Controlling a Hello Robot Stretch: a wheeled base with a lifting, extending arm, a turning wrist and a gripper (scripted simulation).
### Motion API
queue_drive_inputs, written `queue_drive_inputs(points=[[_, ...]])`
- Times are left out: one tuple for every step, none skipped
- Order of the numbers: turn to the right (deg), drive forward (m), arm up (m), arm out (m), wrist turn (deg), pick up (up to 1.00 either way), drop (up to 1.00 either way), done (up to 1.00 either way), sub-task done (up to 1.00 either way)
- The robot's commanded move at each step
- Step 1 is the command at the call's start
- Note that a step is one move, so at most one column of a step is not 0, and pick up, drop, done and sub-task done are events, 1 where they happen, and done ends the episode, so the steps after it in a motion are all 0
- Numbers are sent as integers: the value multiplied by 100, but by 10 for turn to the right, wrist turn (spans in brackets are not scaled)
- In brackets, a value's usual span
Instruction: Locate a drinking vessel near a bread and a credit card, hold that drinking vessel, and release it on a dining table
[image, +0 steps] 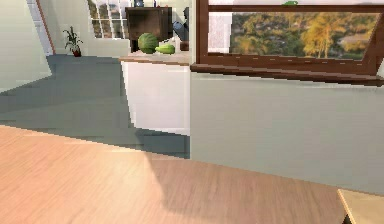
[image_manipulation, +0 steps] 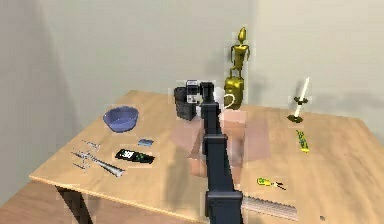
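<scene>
The arm (image_manipulation: 219, 165) is a dark, square-sided bar in sections. Its far end carries two small white squares (image_manipulation: 200, 90) with black marks. At their nine o'clock is the gripper (image_manipulation: 184, 106), blocky and dark.

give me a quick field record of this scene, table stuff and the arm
surface: light wooden table
arm: dark square bar reaching out over the table
gripper: dark gripper by two pinkish blocks; cannot tell whether it holds anything
near gripper: white cup-like thing, gold statue
arm side view's left: blue round bowl, small blue card, metal cutlery
forward view: white counter with green round fruit
</scene>
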Motion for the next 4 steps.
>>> queue_drive_inputs(points=[[0,0,-32,0,0,0,0,0,0],[0,0,0,0,0,0,100,0,0],[0,0,10,0,0,0,0,0,0],[0,0,0,-8,0,0,0,0,0]])
